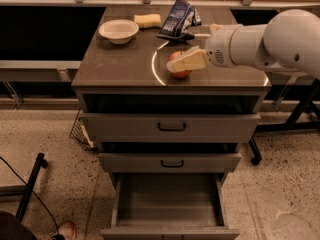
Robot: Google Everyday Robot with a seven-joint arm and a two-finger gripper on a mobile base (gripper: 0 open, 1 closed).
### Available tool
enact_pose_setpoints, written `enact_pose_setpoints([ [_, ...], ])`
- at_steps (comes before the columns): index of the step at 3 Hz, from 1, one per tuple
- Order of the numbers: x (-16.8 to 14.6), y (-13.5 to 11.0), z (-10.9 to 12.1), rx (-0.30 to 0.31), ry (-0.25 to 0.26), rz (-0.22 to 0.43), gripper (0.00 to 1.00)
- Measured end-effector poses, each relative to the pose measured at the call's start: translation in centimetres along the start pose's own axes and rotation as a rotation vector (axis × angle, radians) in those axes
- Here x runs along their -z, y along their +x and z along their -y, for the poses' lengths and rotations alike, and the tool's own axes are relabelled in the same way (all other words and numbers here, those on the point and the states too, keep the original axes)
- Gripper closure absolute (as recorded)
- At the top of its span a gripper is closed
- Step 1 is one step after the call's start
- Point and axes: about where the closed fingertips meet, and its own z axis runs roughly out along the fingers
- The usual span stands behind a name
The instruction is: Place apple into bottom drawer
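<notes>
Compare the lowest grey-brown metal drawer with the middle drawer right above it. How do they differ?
The bottom drawer is pulled out, showing its plain grey inside; the middle drawer is shut. The middle drawer's black handle shows; the bottom drawer's front is mostly cut off. Both are wide, grey-brown metal. The gripper is over the cabinet top at the red-orange apple.

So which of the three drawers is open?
The bottom drawer: pulled out, its grey inside showing. The top drawer and middle drawer show only their handled fronts. The jaws are up at the apple on the cabinet top.
</notes>
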Motion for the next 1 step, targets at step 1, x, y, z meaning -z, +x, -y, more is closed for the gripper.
enact_pose_setpoints([
  [1, 0.00, 0.00, -0.01, 0.000, 0.000, 0.000, 0.00],
])
